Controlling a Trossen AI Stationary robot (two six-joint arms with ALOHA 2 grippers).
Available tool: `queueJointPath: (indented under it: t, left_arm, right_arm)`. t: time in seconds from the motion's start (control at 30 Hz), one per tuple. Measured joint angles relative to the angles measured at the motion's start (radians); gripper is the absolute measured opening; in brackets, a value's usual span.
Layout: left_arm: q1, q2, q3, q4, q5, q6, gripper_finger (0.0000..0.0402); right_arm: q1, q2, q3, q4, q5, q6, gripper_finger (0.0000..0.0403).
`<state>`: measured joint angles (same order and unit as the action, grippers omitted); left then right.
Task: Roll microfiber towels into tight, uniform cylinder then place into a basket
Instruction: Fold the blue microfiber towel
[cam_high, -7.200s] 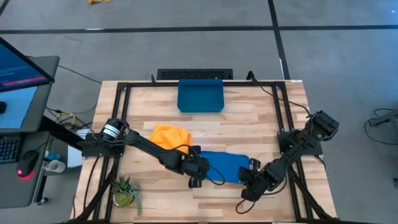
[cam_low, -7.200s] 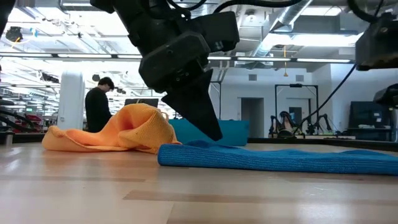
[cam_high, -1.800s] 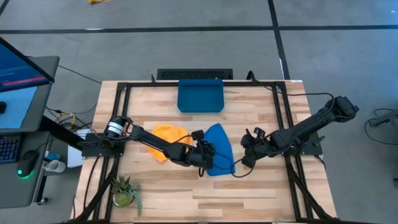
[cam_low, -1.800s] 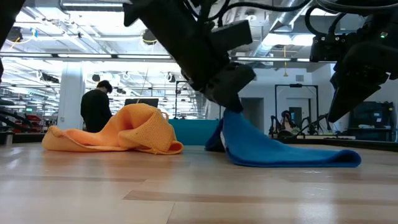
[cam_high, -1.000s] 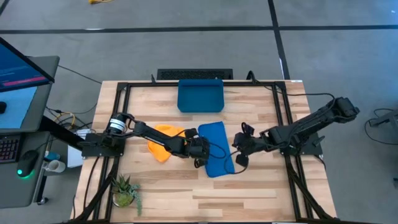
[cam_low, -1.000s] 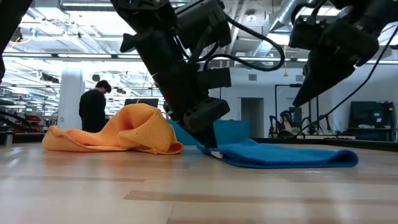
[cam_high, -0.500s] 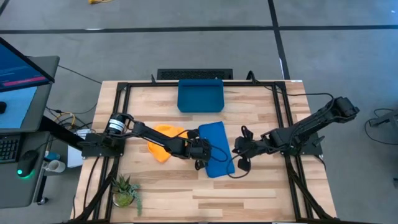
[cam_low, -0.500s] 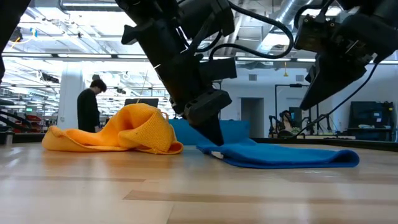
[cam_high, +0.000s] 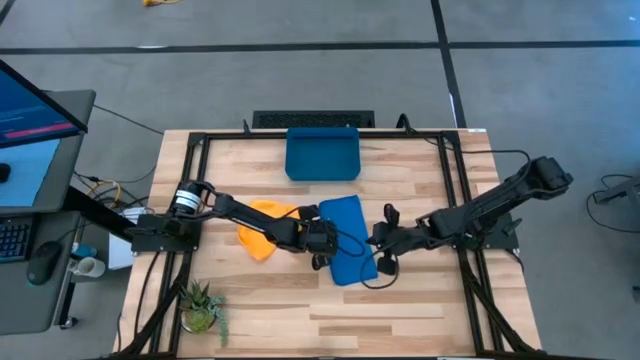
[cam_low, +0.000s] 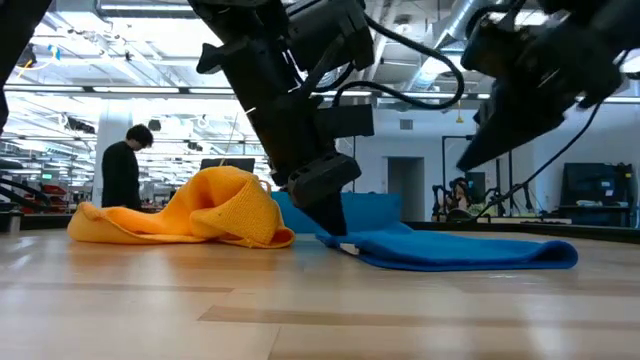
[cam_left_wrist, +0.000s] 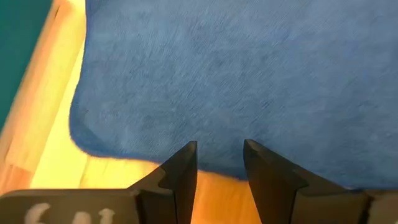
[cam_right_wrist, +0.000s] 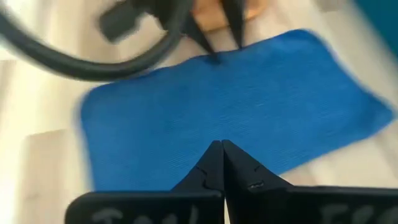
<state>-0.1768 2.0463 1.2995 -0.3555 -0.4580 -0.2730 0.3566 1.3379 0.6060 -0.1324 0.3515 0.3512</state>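
Two dark jointed arms — black looping cables, tapered fingers (cam_left_wrist: 180, 174).

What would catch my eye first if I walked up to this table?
Probably the flat medium-blue microfiber towel at mid-table, with two dark robot arms meeting over it: the left tool open at one edge, the right tool shut at the other. Beside it lies a crumpled yellow-orange microfiber towel, and a dark blue rectangular plastic basket sits at the far edge.

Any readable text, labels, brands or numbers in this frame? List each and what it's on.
None can be read.
Left gripper: pale marks on its body at the wrist picture's edge, cut off, unreadable.
Right gripper: pale marks on its body, cut off and blurred, unreadable.
Monitor beside the table: coloured screen lines, too small to read.
Blue towel, orange towel, basket: no print visible.
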Motion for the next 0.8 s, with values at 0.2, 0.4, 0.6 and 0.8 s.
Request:
queueJointPath:
  t: [0.2,0.4,0.6,0.8]
  left_arm:
    - [-0.011,-0.065,0.001,-0.066,-0.031,-0.011,0.0125]
    - [-0.045,-0.117,0.001,-0.216,-0.17,-0.096,0.0125]
    - [-0.058,-0.119,0.0,-0.258,-0.237,-0.126,0.0125]
    - [-0.057,-0.117,0.0,-0.263,-0.236,-0.128,0.0125]
  right_arm:
    - [-0.08,0.109,0.0,0.119,0.057,-0.072,0.002]
    - [-0.166,0.219,0.0,0.211,0.056,-0.067,0.0021]
    - [-0.217,0.318,0.003,0.265,0.04,-0.064,0.0018]
    - [-0.249,0.364,0.009,0.233,0.008,-0.037,0.0019]
